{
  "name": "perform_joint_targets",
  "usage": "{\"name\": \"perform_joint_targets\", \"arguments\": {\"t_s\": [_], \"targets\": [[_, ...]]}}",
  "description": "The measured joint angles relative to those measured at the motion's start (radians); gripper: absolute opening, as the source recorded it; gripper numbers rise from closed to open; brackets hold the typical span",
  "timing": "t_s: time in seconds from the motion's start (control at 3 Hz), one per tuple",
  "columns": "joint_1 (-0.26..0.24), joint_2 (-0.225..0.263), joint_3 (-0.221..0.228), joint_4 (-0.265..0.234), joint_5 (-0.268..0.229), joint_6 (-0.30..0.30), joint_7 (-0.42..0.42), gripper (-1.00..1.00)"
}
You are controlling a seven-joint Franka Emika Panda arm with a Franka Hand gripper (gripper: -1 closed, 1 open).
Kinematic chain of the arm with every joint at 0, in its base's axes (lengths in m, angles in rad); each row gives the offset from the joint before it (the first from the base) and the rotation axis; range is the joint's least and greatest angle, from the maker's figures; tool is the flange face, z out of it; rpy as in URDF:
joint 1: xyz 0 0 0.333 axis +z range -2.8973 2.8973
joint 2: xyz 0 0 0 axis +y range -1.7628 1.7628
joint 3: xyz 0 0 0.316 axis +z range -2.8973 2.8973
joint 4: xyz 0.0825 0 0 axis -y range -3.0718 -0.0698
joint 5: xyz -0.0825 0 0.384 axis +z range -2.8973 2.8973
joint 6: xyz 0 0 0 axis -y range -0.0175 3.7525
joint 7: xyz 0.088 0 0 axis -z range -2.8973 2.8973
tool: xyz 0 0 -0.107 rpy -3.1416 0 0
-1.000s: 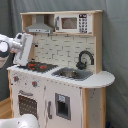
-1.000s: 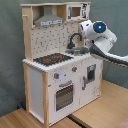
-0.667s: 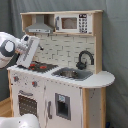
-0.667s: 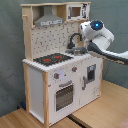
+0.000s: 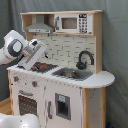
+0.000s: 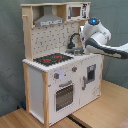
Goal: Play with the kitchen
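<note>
So, arm's gripper (image 5: 31, 61) hovering in front of kitchen (image 5: 65, 95) counter, can't tell if it's holding anything. Hidden in second exterior view. Kitchen standing upright on wood tabletop. In first exterior view I'm seeing sink (image 5: 72, 73) and faucet (image 5: 84, 58) lying to gripper's right along counter's long axis, burners just below it.

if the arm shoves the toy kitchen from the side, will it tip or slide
The kitchen is tall and narrow with a hood and microwave shelf up top, so a high push could probably tip it. A low push near the oven door would more likely slide it. Its panels look rigid, so it shouldn't flex.
</note>
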Motion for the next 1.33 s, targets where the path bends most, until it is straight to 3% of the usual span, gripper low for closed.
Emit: {"name": "perform_joint_targets", "arguments": {"t_s": [1.0,1.33], "targets": [[-0.123,0.207,0.004,0.142,0.021,-0.185,0.018,1.00],[-0.185,0.267,0.041,0.189,0.021,-0.229,0.028,1.00]]}}
